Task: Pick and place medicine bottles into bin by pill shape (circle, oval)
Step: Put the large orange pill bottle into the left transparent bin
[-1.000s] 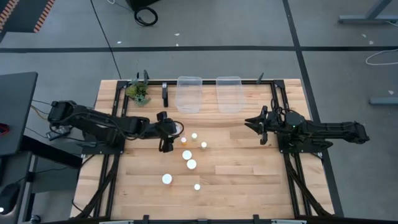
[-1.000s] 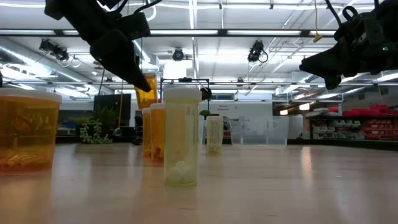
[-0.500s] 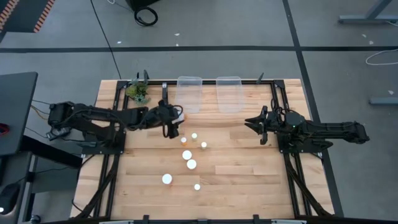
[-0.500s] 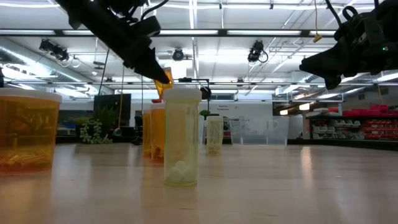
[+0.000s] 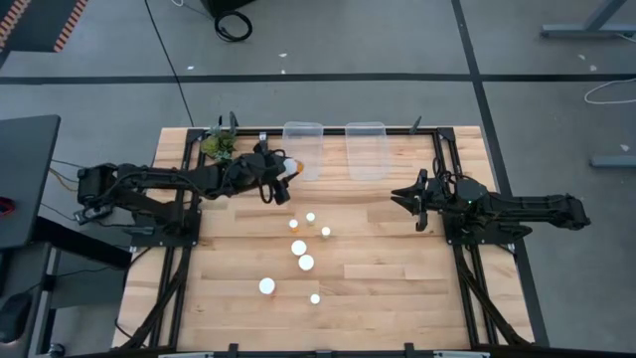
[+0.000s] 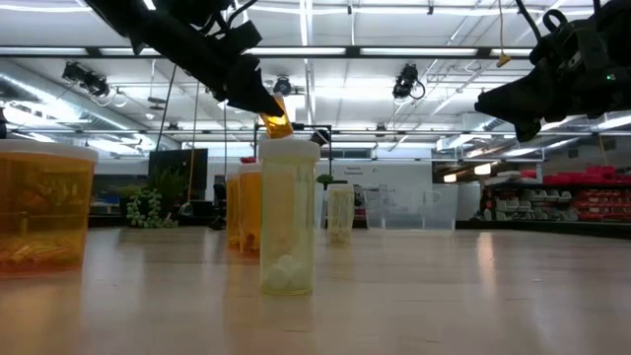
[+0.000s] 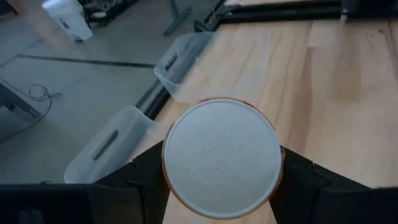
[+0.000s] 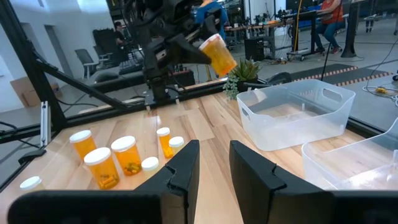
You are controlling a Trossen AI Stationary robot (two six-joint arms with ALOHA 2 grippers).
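An orange medicine bottle (image 5: 286, 166) with a white cap hangs tilted in the air, clamped in the left gripper (image 5: 279, 171). Over the last second it has travelled from beside the standing bottles (image 5: 301, 249) mid-bench to the left clear bin (image 5: 303, 137) at the back edge. Release looks imminent. The right gripper (image 5: 403, 198), fingers narrowly parted and empty, waits near the bench's right edge.

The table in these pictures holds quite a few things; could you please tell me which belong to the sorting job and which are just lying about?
Part of the job:
- held bottle, in the left gripper near the left bin
- seven standing bottles
- right bin
- right gripper, waiting

Lying about:
- green plant at the table's far left corner
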